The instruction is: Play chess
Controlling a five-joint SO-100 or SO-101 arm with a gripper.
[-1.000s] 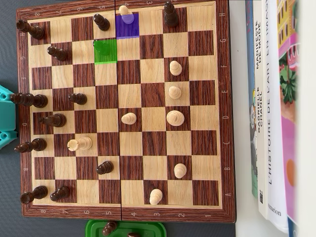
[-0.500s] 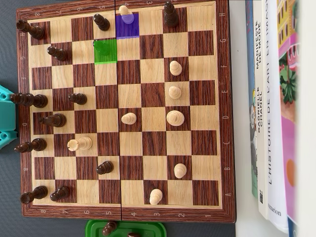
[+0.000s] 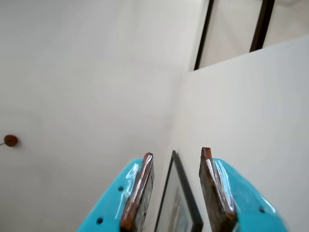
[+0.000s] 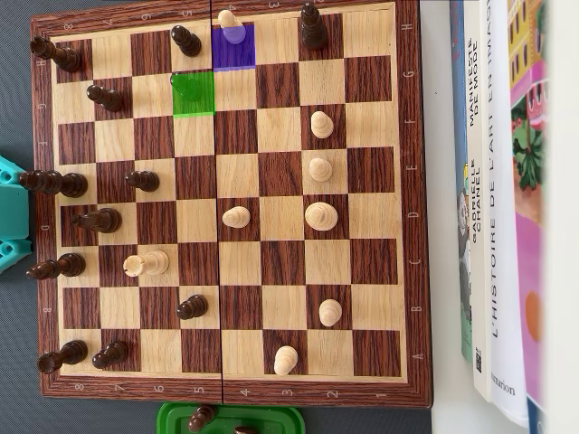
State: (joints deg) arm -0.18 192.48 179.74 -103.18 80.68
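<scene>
In the overhead view the wooden chessboard (image 4: 412,181) fills the table, with several dark pieces toward its left side and several light pieces toward the right. A purple-tinted square (image 4: 237,54) at the top holds a light piece (image 4: 230,22). Beside it a green-tinted square (image 4: 194,101) covers a dark piece (image 4: 183,83). Only teal parts of the arm (image 4: 9,217) show at the left edge. In the wrist view my gripper (image 3: 177,152) points up at a pale wall, open, with nothing between its fingers.
A green tray (image 4: 271,419) below the board holds captured dark pieces. Books (image 4: 498,199) lie along the board's right side. The wrist view shows a framed picture (image 3: 181,203) on the wall and a small brown knob (image 3: 10,140).
</scene>
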